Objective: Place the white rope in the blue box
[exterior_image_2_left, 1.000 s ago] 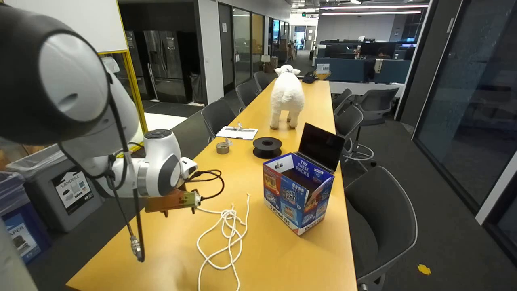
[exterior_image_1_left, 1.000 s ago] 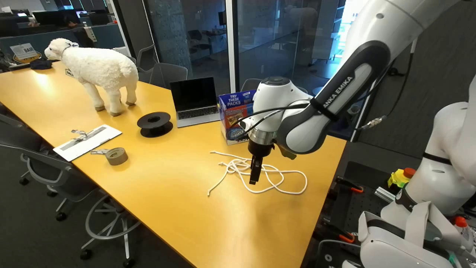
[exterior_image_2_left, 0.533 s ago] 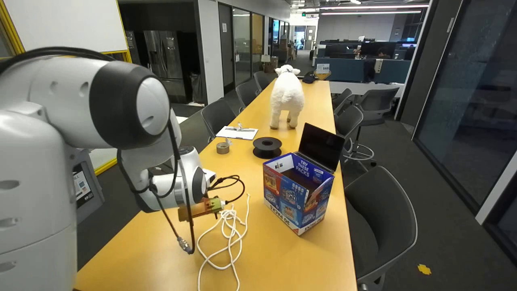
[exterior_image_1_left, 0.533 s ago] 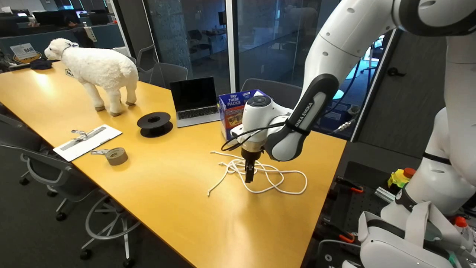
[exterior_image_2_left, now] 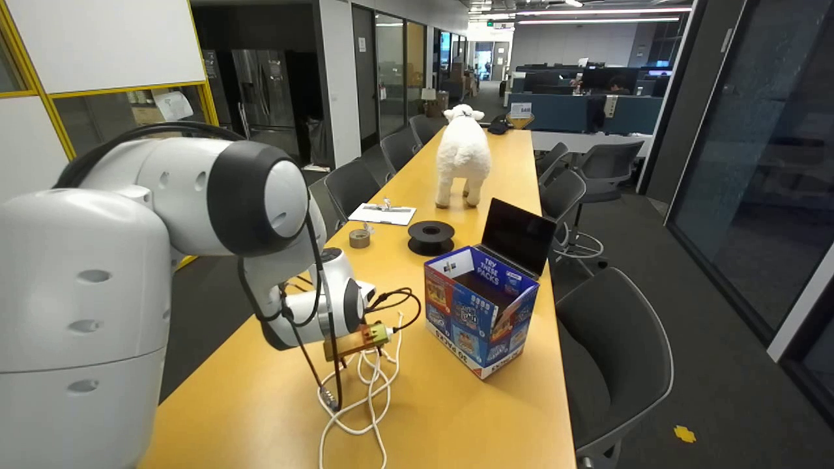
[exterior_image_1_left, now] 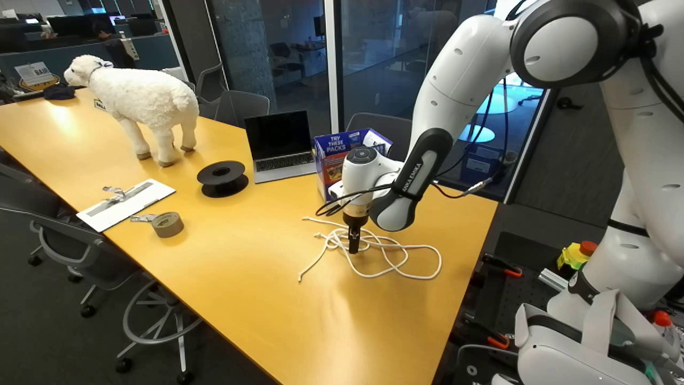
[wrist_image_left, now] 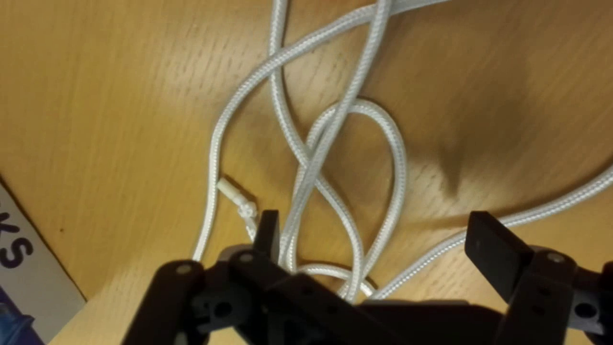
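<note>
The white rope [exterior_image_1_left: 422,246] lies in loose loops on the table in both exterior views [exterior_image_2_left: 373,417]. My gripper [exterior_image_1_left: 354,250] points down over the tangled part of the rope. In the wrist view the fingers [wrist_image_left: 373,223] are wide apart with several rope strands [wrist_image_left: 330,134] below and between them, none visibly gripped. A knotted rope end [wrist_image_left: 246,209] lies near the left finger. The blue box [exterior_image_2_left: 469,326] is a printed snack carton with an open top, standing beside the rope. Part of it is behind the arm in an exterior view [exterior_image_1_left: 334,160], and its corner shows in the wrist view [wrist_image_left: 33,287].
An open laptop [exterior_image_1_left: 283,160] stands behind the box. A black spool [exterior_image_1_left: 222,179], a tape roll [exterior_image_1_left: 168,224], a clipboard [exterior_image_1_left: 125,205] and a toy sheep [exterior_image_1_left: 141,101] are farther along the table [exterior_image_1_left: 256,283]. Cables [exterior_image_2_left: 397,296] hang from the arm.
The arm has swung over the rope, nearer the box, and the gripper has come over the tangle. The rope and box have not moved.
</note>
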You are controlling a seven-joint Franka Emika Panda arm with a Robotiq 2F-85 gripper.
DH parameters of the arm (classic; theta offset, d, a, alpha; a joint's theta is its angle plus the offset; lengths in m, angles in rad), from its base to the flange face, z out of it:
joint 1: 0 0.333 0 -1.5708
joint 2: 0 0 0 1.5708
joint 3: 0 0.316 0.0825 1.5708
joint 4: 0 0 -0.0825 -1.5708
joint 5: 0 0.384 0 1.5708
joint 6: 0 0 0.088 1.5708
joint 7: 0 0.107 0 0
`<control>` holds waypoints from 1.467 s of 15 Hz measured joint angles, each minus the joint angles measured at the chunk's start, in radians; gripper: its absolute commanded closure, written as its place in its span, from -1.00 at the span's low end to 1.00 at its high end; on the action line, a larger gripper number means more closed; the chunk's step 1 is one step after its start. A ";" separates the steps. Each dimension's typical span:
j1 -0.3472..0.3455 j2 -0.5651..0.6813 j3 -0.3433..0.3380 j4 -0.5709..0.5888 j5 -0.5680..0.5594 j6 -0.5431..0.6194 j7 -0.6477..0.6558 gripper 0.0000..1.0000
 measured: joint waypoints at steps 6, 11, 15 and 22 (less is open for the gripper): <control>-0.011 0.081 -0.021 0.091 0.004 -0.001 0.005 -1.00; -0.045 0.102 -0.013 0.132 0.013 -0.013 0.005 -1.00; -0.087 0.111 0.021 0.152 0.033 -0.057 -0.001 -1.00; -0.139 0.130 0.069 0.194 0.074 -0.123 -0.022 -1.00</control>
